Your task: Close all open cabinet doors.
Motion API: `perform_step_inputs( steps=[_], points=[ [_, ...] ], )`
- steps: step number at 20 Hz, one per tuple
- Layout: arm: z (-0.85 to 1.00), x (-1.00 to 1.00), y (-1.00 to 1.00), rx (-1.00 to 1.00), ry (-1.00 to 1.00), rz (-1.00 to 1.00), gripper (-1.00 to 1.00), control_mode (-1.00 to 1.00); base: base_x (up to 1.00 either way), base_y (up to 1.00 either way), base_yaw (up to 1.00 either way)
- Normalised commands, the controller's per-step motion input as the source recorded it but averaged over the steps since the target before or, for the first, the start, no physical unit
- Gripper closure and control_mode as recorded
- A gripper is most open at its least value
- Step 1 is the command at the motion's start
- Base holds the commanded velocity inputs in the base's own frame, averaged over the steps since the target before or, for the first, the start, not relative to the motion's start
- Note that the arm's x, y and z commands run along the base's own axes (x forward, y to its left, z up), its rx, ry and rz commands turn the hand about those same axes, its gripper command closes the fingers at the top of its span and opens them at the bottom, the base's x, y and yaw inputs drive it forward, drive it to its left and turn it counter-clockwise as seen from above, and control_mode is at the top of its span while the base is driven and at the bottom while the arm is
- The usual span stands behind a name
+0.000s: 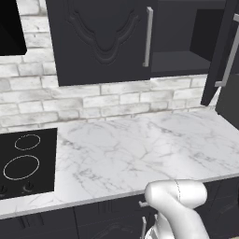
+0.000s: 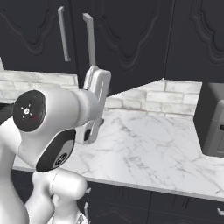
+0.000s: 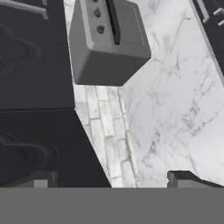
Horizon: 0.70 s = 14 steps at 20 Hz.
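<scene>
One upper cabinet door (image 1: 218, 51) stands swung out over the counter, its long silver handle (image 1: 231, 51) facing me; beside it the open cabinet inside (image 1: 179, 49) shows. The neighbouring cabinet door (image 1: 100, 39) on the left is shut. From the right base view the open door (image 2: 127, 43) angles out, with its handle (image 2: 89, 39) just above my white hand (image 2: 97, 87). In the hand view my gripper (image 3: 114, 180) is open, nothing between its fingertips (image 3: 41, 179), and the open door's carved black face (image 3: 39, 144) lies close by at lower left.
A grey toaster (image 2: 212, 122) stands on the white marble counter (image 1: 140, 149) at the right, under another shut black door (image 2: 197, 39). A black cooktop (image 1: 23, 163) lies at the left, a black hood (image 1: 9, 28) above it. White brick backsplash (image 1: 93, 102) runs behind.
</scene>
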Motion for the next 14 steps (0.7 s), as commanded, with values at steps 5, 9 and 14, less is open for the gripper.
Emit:
perform_step_inputs(
  steps=[5,9,14],
  points=[
    [0.09,0.34,-0.09,0.0,-0.01,0.23,-1.0,-1.0,0.0,0.0,0.0],
    [0.14,0.41,-0.02,0.0,0.0,0.19,-1.0,-1.0,0.0,0.0,0.0],
    [0.16,0.39,-0.05,0.0,0.03,0.18,-1.0,-1.0,0.0,0.0,0.0]
  ],
)
